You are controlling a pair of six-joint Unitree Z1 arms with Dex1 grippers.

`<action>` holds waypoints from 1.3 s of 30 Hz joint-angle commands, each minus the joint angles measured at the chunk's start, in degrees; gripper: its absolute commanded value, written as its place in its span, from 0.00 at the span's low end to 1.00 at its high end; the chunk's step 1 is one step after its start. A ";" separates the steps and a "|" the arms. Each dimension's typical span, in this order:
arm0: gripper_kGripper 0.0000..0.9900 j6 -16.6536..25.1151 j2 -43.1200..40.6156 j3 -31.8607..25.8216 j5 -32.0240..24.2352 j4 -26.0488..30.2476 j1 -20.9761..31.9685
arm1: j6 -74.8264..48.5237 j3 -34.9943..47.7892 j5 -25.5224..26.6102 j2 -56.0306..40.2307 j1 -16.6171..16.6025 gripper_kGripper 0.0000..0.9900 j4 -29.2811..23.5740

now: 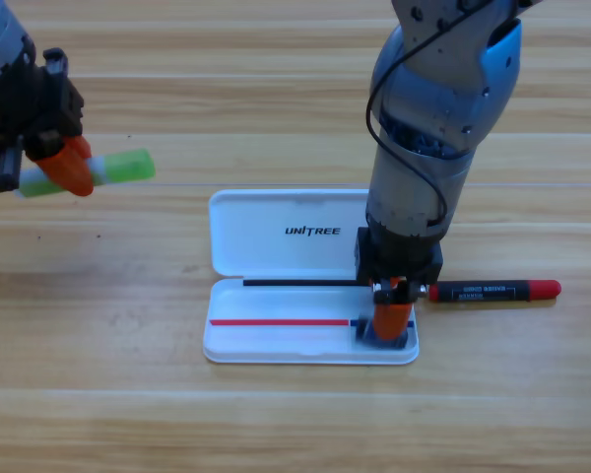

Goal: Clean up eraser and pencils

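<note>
The left gripper (64,163) pinches the light, stiff green pencil (123,166). The right gripper (392,320) sets the eraser (384,337) in the case (276,232); its fingers' state I cannot tell.

Grey, blue-tinted arms carry black cables and black grippers with orange fingers (392,320).

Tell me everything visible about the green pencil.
The green pencil is a short, thick, bright green stick that looks like plastic or wax, with a white band partway along it. It is held off the table at the picture's upper left, lying almost level with its right end slightly higher. The left gripper grips it with its orange jaws closed around the middle, hiding part of the stick; green shows on both sides of the jaws. Nothing else touches it, and it is well apart from the white case.
</note>
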 commanded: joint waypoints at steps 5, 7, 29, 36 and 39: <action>0.00 -0.58 3.28 1.94 -0.32 -0.14 -0.95 | -0.07 2.65 -0.09 -2.89 0.43 0.87 1.69; 0.00 -0.58 3.46 1.94 -0.41 -0.32 -1.12 | -0.24 4.49 -0.09 -6.75 -0.10 0.90 2.04; 0.00 -5.50 23.58 -10.98 -6.47 0.83 -16.33 | -12.64 13.28 -5.10 -4.64 -14.25 0.92 -4.11; 0.00 -7.17 27.19 -15.37 -6.74 2.50 -18.79 | -13.78 10.91 -5.10 -0.16 -14.25 0.86 -4.28; 0.00 -7.70 28.15 -16.16 -6.74 3.02 -19.31 | -14.04 9.94 -5.01 1.42 -14.42 0.83 -4.28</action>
